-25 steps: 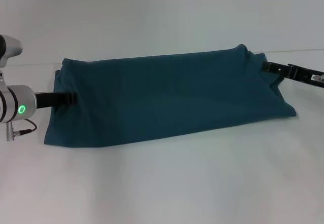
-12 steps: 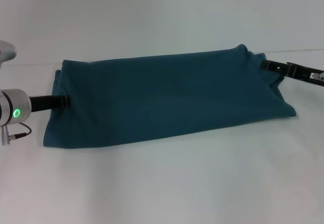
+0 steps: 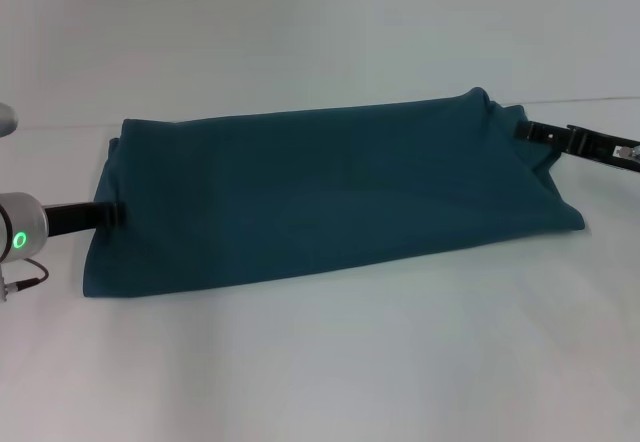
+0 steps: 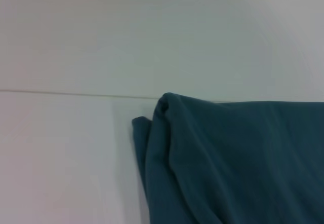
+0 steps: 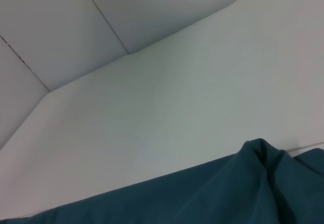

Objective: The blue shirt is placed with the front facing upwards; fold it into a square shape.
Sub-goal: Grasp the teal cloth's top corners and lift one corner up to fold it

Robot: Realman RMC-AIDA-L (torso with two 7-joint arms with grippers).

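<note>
Large dark teal-blue cotton shirt lying folded in a long band across the white table, plain side up, print hidden. Near edge straight; bare surface in front and behind. Left end bunched in soft folds, right end peaked into a raised corner. Left gripper at the left edge, tip touching the cloth; fingers hidden, open or closed impossible to tell. Right gripper at the raised right corner, fingertips buried in fabric, grip likewise unclear.
</note>
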